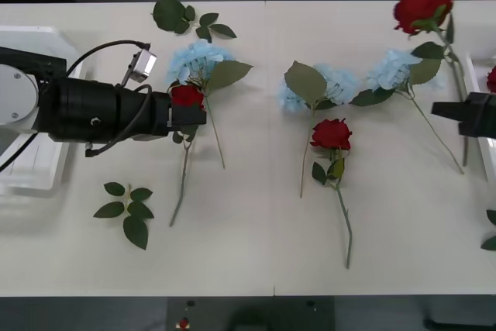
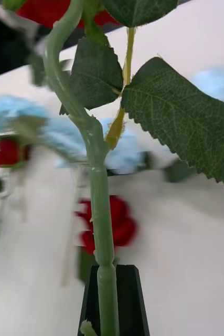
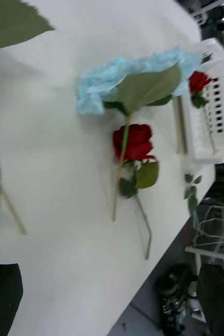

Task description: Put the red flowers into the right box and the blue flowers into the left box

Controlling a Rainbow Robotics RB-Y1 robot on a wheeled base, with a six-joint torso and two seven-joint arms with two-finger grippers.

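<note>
White table (image 1: 256, 253), right box (image 3: 214, 105) with rose (image 3: 198, 81)

The left arm is covering most of the left box (image 1: 31, 44) and part of a red rose (image 1: 187, 95) at its tip, while the front view's right edge is cutting off the right box (image 1: 484, 67) and a red bloom (image 1: 492, 77) inside it. In the right wrist view, a rose stem (image 2: 98, 210) is blocking the black gripper (image 2: 114, 299), and the flowers behind are blurring into red and blue smears.
</note>
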